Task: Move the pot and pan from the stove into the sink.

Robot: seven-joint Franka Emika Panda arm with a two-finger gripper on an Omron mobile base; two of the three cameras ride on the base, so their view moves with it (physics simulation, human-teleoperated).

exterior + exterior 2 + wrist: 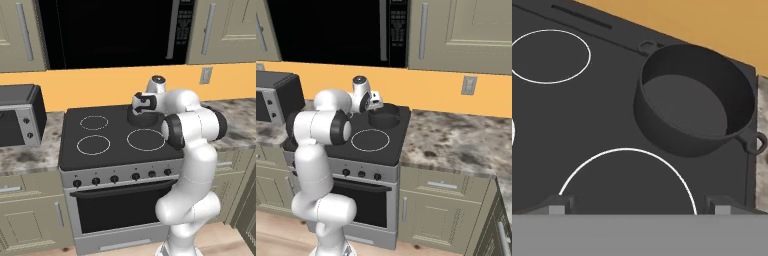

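Fingertips [559, 204] stand wide apart, one at each lower corner of the hand view, nothing between them. Gripper [640, 207] open and empty, hanging above the stove [115, 150], over the near right burner ring [628, 175].

Pot [694, 100] sits just beyond that ring, on the far right burner spot of the cooktop, close to the right edge of the glass and near the orange back wall [100, 85]. Upright, hollow inside showing, small loop handles at its far left and near right rim. Gripper not touching it. From the right base camera the pot [384, 116] shows beside the hand; from the left base camera the pot [142, 119] is partly hidden behind the wrist.

Two left burner rings [93, 133] bare. Silver stove front with black knobs [114, 178] and oven door below.

Countertop toaster oven [20, 114] on the counter left of the stove. Speckled counter [456, 140] runs to the right. Black microwave [115, 30] overhead, between beige cabinets.
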